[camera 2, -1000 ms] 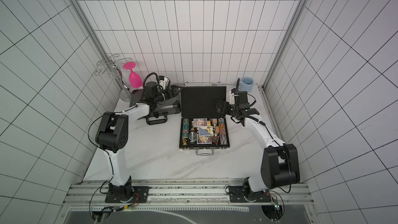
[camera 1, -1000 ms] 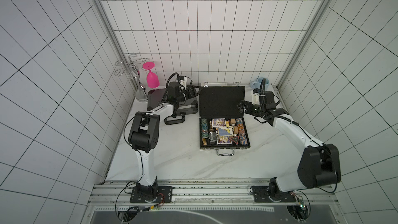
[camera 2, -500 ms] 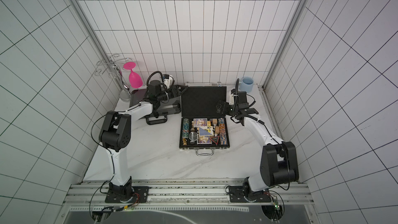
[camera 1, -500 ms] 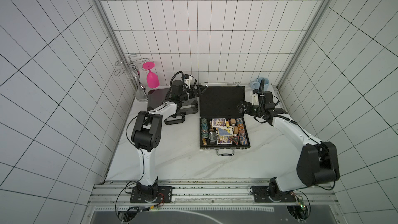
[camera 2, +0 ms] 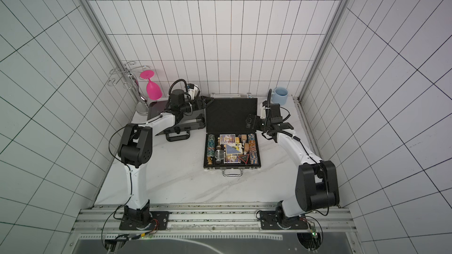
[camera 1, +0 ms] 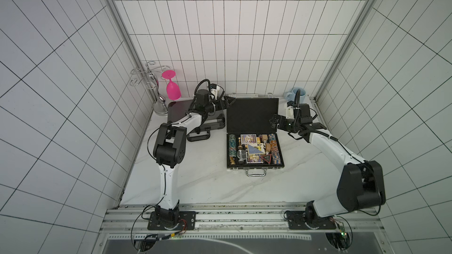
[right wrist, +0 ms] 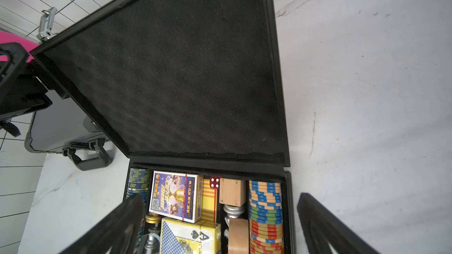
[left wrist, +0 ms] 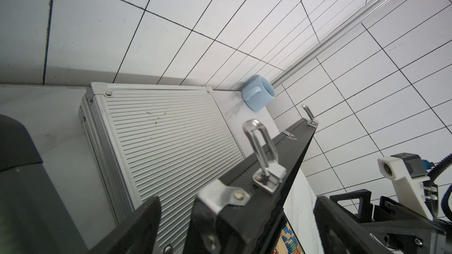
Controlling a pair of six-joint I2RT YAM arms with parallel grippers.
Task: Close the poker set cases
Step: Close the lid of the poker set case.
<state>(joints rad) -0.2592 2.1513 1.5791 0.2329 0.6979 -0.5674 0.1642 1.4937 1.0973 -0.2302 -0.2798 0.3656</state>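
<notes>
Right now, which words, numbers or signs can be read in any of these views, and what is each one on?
"A" with a spade sign: yellow-and-blue card box in the open black case.
Four white pips: red die.
Chinese print, QR code and side number on the purple card box: too blurred to read.
Marking on the red triangle in a top view: too small to read.
Nothing else is legible.

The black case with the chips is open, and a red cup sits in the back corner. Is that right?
The cup is light blue, not red; both top views show it. The black case with the chips is open, and the cup sits in the back corner.
</notes>
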